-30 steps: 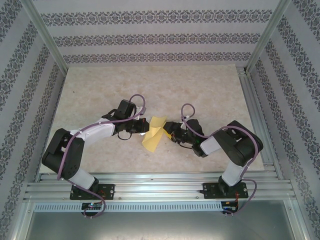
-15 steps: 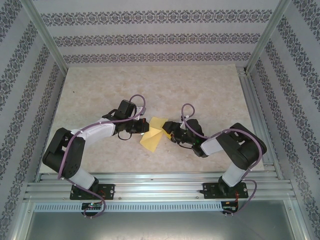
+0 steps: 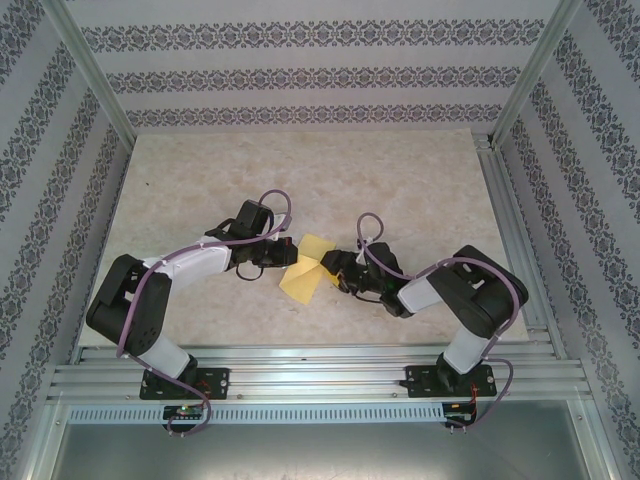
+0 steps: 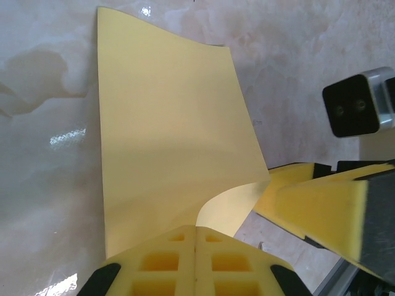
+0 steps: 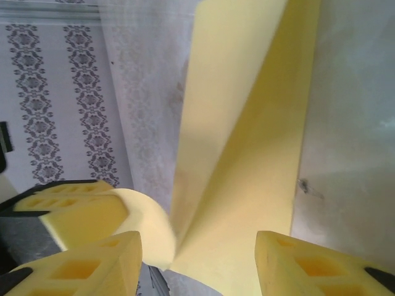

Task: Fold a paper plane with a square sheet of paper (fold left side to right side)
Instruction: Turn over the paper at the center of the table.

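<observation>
The top external camera looks down from above and behind the black arm bases [image 3: 185, 381] across the pale marbled tabletop [image 3: 400, 170]. Both wrist cameras sit close, the left facing down, the right nearly level toward the patterned wall [image 5: 43, 92]; all three share the thin mustard-yellow square sheet of paper [image 3: 300, 278]

Arms [image 3: 190, 262] black-jointed with white links; lilac cables [image 3: 275, 200] looped at wrists; left gripper [image 4: 196, 228], right gripper [image 5: 197, 246] yellow-padded, square-celled

Txt/labels inventory: none legible.
No wording is showing on square sheet of paper [image 4: 166, 135] or wallpaper [image 3: 300, 78], pattern only.
</observation>
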You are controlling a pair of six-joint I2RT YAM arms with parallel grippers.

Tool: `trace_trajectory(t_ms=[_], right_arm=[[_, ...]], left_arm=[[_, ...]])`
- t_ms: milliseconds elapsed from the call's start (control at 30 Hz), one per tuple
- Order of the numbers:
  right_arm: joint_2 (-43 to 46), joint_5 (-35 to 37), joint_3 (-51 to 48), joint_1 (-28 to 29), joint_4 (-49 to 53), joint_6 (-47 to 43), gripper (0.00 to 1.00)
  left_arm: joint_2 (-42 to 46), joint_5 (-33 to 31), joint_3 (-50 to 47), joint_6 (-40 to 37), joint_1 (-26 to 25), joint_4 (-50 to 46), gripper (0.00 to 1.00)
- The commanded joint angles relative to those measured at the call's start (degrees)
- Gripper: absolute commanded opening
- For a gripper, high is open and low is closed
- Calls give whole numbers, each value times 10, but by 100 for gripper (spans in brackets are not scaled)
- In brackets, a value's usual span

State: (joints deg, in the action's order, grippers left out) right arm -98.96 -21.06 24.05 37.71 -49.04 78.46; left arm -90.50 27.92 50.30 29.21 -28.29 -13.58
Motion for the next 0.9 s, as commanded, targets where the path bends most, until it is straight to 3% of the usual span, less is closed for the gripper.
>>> trace_trajectory(t_ms=[0,267,533,633,767,867], right_arm=[[-28,13,20,14,-25,27,49],[-38,23,27,14,-38,28,41],[-41,14,41,12,-32,23,17],[-35,16,37,11,-27,22,5],[-25,17,27,11,-29,22,0],[-8,17,17,7,-36,20,0]], left_arm=[[0,-5,0,-9,-4,-6,0],[-5,-5,-2,-16,-4,-11,0],[-9,2,-9,-21,-4,-9,0],[-3,5,-13,-20,-4,-4,4],[39,7,-21,-22,13,-18,27],[110,24,-47,-9,50,-18,54]])
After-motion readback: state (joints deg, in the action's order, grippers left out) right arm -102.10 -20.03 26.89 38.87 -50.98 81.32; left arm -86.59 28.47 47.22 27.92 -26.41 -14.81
